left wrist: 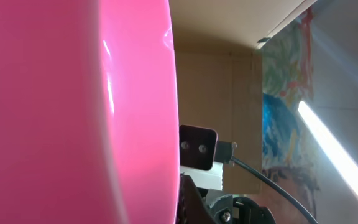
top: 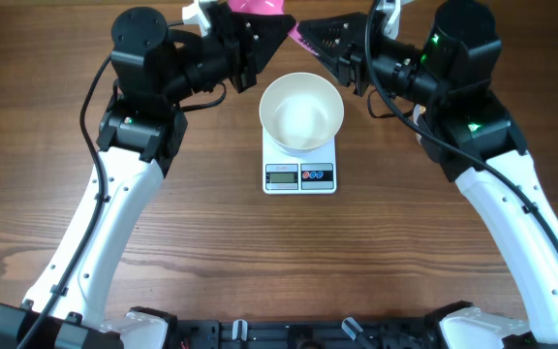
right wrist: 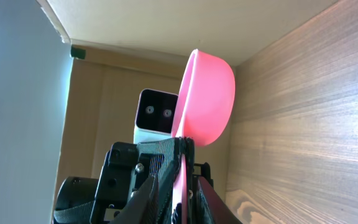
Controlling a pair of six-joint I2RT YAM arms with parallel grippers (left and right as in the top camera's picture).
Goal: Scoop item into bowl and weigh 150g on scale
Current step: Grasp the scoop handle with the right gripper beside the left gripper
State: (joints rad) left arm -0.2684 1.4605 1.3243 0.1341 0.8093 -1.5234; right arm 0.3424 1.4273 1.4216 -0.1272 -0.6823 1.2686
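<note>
Spanning the whole overhead view, a brown wood-grain table (top: 66,194) carries both arms, whose bases sit at its near edge. Behind the table, the left wrist view shows a plain cardboard wall (left wrist: 216,81), a sheet painted in blue, green and red (left wrist: 284,112), and a bright strip light (left wrist: 334,149) running diagonally. The right wrist view shows the same cardboard wall meeting the tabletop.

At the centre of the table stands the scale (top: 299,176), its grey display (top: 281,176) and dark button panel (top: 318,176) facing the arm bases. The bowl (top: 301,116) rests upright on the scale's platform, covering most of it. Its interior shows only smooth white.

Beyond the bowl, at the far edge of the table, the two grippers meet tip to tip. A pink scoop (right wrist: 207,93) sits between them, raised off the table with its cup end pointing away from the right wrist camera. Its handle runs back between the fingers of the right gripper (right wrist: 180,162), which flank it closely on both sides. Whether they press on it cannot be told. The left gripper (top: 277,31) has its jaws brought fully together. The scoop's pink wall fills the left half of its wrist view, so the fingers are hidden and any hold on the scoop cannot be confirmed. Each wrist view shows the other arm's camera module (left wrist: 197,149) just behind the scoop.
</note>
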